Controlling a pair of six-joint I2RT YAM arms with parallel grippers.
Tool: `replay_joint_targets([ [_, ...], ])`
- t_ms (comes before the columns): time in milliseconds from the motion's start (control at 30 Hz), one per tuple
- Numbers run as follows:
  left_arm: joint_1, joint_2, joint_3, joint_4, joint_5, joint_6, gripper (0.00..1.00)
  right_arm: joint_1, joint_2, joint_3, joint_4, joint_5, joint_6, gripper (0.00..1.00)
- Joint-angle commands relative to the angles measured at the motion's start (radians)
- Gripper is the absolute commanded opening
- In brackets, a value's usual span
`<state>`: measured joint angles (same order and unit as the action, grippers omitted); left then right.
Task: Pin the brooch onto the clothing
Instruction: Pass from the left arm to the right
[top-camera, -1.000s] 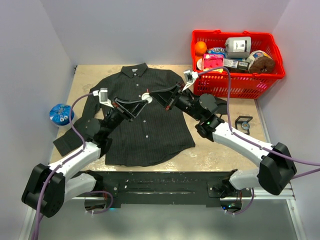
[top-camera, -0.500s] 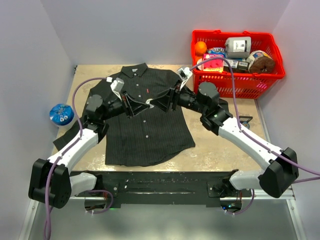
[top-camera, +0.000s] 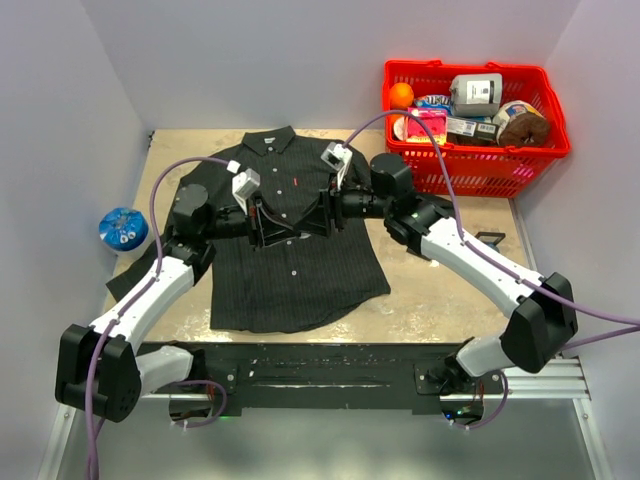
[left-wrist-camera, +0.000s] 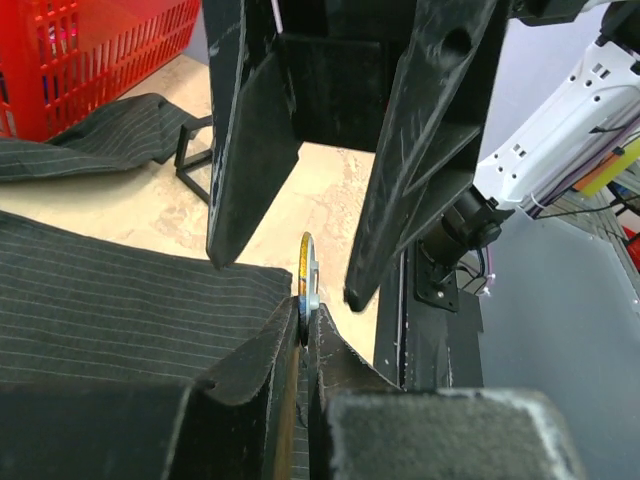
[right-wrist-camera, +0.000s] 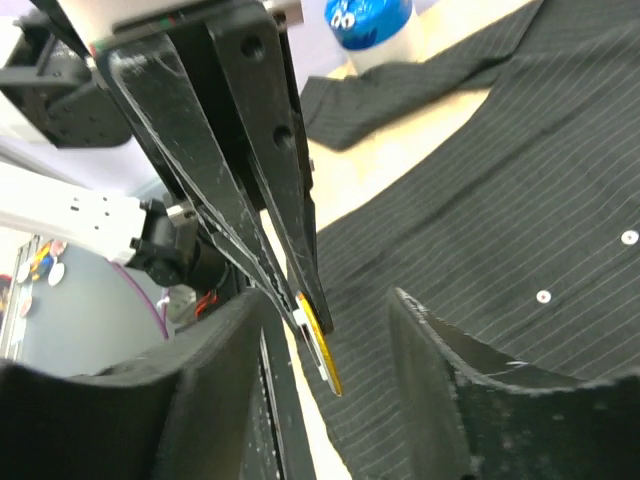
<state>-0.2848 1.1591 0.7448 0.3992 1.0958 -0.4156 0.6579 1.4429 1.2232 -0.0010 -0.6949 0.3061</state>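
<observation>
The clothing (top-camera: 300, 270), a dark pinstriped shirt, lies flat on the table with a tiny red tag (top-camera: 297, 182) on its chest. Above its chest my two grippers meet tip to tip. My left gripper (left-wrist-camera: 305, 322) is shut on the brooch (left-wrist-camera: 307, 272), a thin yellow and white disc seen edge-on. My right gripper (right-wrist-camera: 325, 300) is open, and its fingers (left-wrist-camera: 245, 150) stand on either side of the brooch (right-wrist-camera: 322, 352) without touching it. The brooch hangs well above the shirt (right-wrist-camera: 520, 200). In the top view the left gripper (top-camera: 283, 222) and right gripper (top-camera: 310, 215) nearly touch.
A red basket (top-camera: 470, 172) full of groceries stands at the back right. A blue-lidded round container (top-camera: 122, 228) sits off the table's left edge by the shirt's sleeve. A small black frame (top-camera: 490, 243) lies on the table to the right of the shirt.
My right gripper has opened from shut. Both grippers have shifted nearer over the shirt's chest, and both arms have swung toward the back. The brooch stays in my left gripper.
</observation>
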Motion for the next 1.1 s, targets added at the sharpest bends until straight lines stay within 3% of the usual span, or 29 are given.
replay_joint_targets([
  [0, -0.005, -0.029, 0.041, -0.01, 0.039, 0.035, 0.0, -0.001, -0.01, 0.042, -0.048, -0.054, -0.048, 0.52],
  [167, -0.005, -0.032, 0.041, -0.014, 0.039, 0.037, 0.0, 0.0, -0.019, 0.027, -0.045, -0.049, -0.048, 0.4],
  [500, -0.005, -0.029, 0.041, -0.019, 0.039, 0.04, 0.0, -0.001, -0.032, 0.016, -0.031, -0.048, -0.045, 0.29],
  [600, -0.005, -0.029, 0.041, -0.02, 0.038, 0.043, 0.0, -0.001, -0.039, 0.012, -0.027, -0.035, -0.048, 0.15],
  [633, -0.005, -0.029, 0.039, -0.02, 0.036, 0.043, 0.0, 0.0, -0.041, 0.007, -0.025, -0.035, -0.047, 0.04],
  [733, -0.005, -0.026, 0.039, -0.016, 0.038, 0.038, 0.0, 0.0, -0.039, -0.005, -0.004, -0.038, -0.041, 0.0],
  [900, -0.008, -0.019, 0.027, 0.019, 0.05, 0.014, 0.31, 0.0, -0.047, -0.037, 0.082, -0.029, 0.016, 0.0],
  [1067, -0.011, -0.015, 0.019, 0.046, 0.053, -0.005, 0.46, -0.001, -0.047, -0.062, 0.18, -0.037, 0.073, 0.0],
])
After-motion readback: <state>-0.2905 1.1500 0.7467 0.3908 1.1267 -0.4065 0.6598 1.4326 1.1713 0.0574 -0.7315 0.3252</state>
